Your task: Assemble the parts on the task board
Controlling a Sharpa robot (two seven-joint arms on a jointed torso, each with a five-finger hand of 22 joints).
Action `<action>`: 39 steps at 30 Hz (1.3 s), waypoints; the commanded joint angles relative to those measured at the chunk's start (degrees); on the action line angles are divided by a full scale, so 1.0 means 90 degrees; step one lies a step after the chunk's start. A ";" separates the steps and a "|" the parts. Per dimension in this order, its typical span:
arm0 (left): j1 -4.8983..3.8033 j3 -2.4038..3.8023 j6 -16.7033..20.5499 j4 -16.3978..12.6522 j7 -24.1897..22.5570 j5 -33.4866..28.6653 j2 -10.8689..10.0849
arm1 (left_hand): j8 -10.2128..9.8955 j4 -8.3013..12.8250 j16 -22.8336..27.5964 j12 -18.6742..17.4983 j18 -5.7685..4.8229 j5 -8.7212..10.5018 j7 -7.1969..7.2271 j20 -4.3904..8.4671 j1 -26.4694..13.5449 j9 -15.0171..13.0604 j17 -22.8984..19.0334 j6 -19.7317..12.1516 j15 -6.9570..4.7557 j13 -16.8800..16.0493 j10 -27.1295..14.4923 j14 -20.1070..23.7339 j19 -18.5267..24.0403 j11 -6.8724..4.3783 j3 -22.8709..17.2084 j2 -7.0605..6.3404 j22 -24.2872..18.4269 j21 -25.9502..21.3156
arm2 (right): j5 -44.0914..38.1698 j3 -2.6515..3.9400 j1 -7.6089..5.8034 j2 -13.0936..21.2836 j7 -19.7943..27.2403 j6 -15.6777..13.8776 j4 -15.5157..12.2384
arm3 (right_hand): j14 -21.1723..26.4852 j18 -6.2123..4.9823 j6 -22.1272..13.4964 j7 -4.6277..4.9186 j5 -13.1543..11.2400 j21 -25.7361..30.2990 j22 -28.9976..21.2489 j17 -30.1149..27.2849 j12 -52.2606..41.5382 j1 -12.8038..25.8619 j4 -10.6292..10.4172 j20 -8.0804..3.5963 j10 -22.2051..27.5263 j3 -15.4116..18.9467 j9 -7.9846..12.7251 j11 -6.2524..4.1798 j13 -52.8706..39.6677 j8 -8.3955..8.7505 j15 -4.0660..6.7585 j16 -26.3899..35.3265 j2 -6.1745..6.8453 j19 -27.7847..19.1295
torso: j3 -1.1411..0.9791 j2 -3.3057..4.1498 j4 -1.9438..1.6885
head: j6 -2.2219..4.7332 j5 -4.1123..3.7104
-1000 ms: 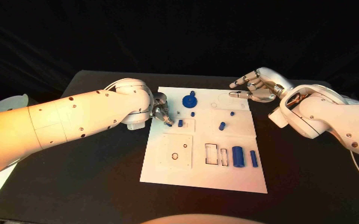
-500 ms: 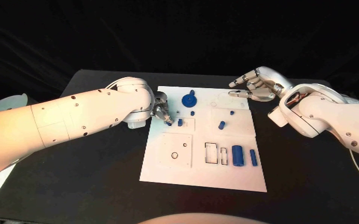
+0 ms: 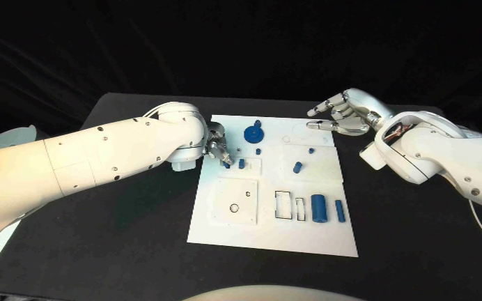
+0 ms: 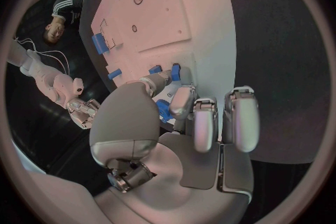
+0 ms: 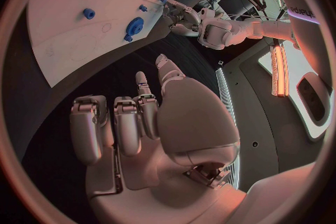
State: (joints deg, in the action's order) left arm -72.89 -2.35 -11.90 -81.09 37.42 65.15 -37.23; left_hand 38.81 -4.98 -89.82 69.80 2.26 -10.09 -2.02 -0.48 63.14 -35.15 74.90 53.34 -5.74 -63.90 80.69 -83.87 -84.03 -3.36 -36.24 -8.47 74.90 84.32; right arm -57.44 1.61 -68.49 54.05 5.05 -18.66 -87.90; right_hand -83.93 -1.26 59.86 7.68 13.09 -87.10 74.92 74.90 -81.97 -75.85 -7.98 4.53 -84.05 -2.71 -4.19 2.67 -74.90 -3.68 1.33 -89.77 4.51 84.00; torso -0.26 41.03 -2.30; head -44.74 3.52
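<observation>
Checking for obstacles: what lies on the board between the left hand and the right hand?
In the head view, between the left hand and right hand sits the round blue part, then bare white task board with faint outlines.

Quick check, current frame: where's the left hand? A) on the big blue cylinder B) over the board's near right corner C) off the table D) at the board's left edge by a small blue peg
D: in the head view the left hand sits at the left edge of the task board, its fingers at a small blue peg; the large blue cylinder lies apart, untouched.
</observation>
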 commanded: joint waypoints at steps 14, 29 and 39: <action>0.0071 -0.0050 -0.0273 0.0072 0.0031 -0.0170 0.0067 | 0.0022 -0.0366 -0.0020 0.0103 -0.0088 0.0013 0.0185 0.0041 -0.0613 0.0074 0.1677 0.0351 -0.0052 -0.0124 0.0084 -0.0681 -0.0451 -0.0004 0.0662 -0.0061 0.1055 0.0071 | -0.0017 0.0000 0.0004 0.0007 0.0048 0.0073 -0.0015 | -0.0661 -0.0033 0.0030 -0.0007 0.0033 0.0044 0.0956 0.1625 0.0036 0.0036 -0.0002 0.0028 -0.0300 0.0048 -0.0009 0.0008 -0.1260 -0.0017 0.0000 0.0012 -0.0009 0.0281 | -0.0002 -0.0002 0.0001 | 0.0009 0.0004; 0.0072 -0.0036 -0.0098 0.0084 0.0021 -0.0170 0.0029 | 0.0036 -0.0776 -0.0020 0.0128 -0.0094 0.0016 0.0181 0.0046 -0.0795 0.0126 0.1677 0.0406 -0.0054 -0.0174 0.0096 -0.0681 -0.0461 -0.0001 0.1483 -0.0085 0.1090 0.0090 | -0.0017 0.0000 0.0004 0.0013 0.0048 0.0067 -0.0011 | -0.0660 -0.0034 0.0029 -0.0006 0.0033 0.0048 0.0948 0.1620 0.0040 0.0055 -0.0014 0.0028 -0.0299 0.0065 -0.0008 0.0009 -0.1258 -0.0016 0.0000 0.0016 -0.0005 0.0277 | 0.0004 -0.0003 0.0003 | 0.0025 0.0005; 0.0072 0.0000 0.0344 -0.0064 -0.0021 -0.0265 -0.0157 | 0.0038 -0.1077 -0.0020 0.0053 -0.0077 0.0022 0.0177 0.0053 -0.0749 0.0157 0.1677 0.0381 -0.0059 -0.0100 0.0055 -0.0681 -0.0440 0.0000 0.2252 -0.0048 0.1034 0.0026 | -0.0017 0.0000 0.0004 0.0014 0.0049 0.0075 -0.0003 | -0.0660 -0.0034 0.0029 -0.0006 0.0033 0.0048 0.0948 0.1620 0.0040 0.0055 -0.0014 0.0028 -0.0299 0.0065 -0.0008 0.0009 -0.1258 -0.0016 0.0000 0.0016 -0.0005 0.0277 | 0.0002 -0.0005 -0.0002 | 0.0032 -0.0015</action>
State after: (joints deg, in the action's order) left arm -72.31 -2.38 -11.05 -81.40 37.46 63.82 -38.52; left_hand 39.22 -14.61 -89.82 70.55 2.26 -10.25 -0.28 -0.49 56.29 -33.79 74.94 56.92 -5.94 -64.88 81.20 -84.06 -84.03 -3.50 -16.17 -9.29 74.90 84.75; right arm -57.43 1.60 -68.49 54.19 5.04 -18.65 -87.88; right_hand -83.92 -1.25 59.86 7.68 13.09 -86.88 74.95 74.93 -81.97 -75.85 -8.15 4.52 -84.05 -2.54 -4.18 2.67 -74.90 -3.68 1.33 -89.77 4.51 84.00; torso -0.23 40.99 -2.29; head -44.47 3.44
